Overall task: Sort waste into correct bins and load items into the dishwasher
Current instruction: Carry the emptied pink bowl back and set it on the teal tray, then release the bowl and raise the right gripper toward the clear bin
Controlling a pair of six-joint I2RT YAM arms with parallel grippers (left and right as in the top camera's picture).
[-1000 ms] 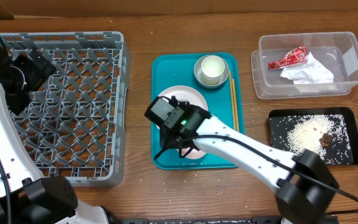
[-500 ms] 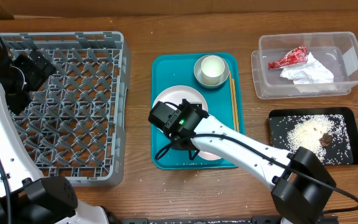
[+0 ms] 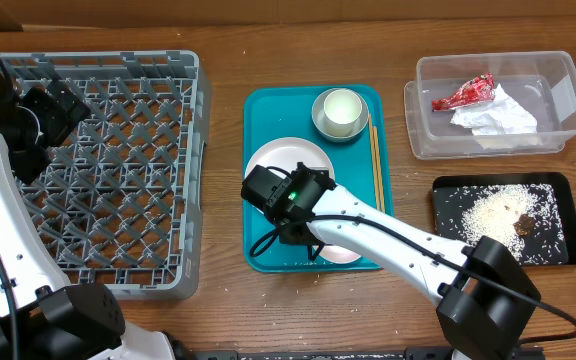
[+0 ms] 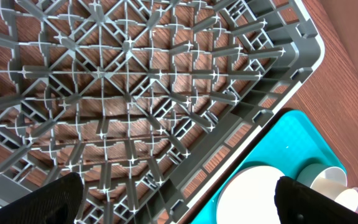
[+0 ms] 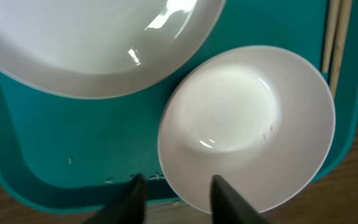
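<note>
Right wrist view: the small white dish is round, glossy and shallow. It lies on the teal tray just beside the larger plate, with the chopsticks along its other side. The right jaws stand apart, straddling its near rim. The left jaws, also apart, hang over the grey rack.

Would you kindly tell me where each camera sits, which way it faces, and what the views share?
Overhead: fixed above, looking straight down at the dish rack and teal tray; both arms show.
Left wrist: above the rack's corner, looking down toward the tray; left gripper fingers in the bottom corners.
Right wrist: close over the tray, looking down at the small dish; right gripper fingers at bottom edge.
Shared: all show the large plate.
</note>
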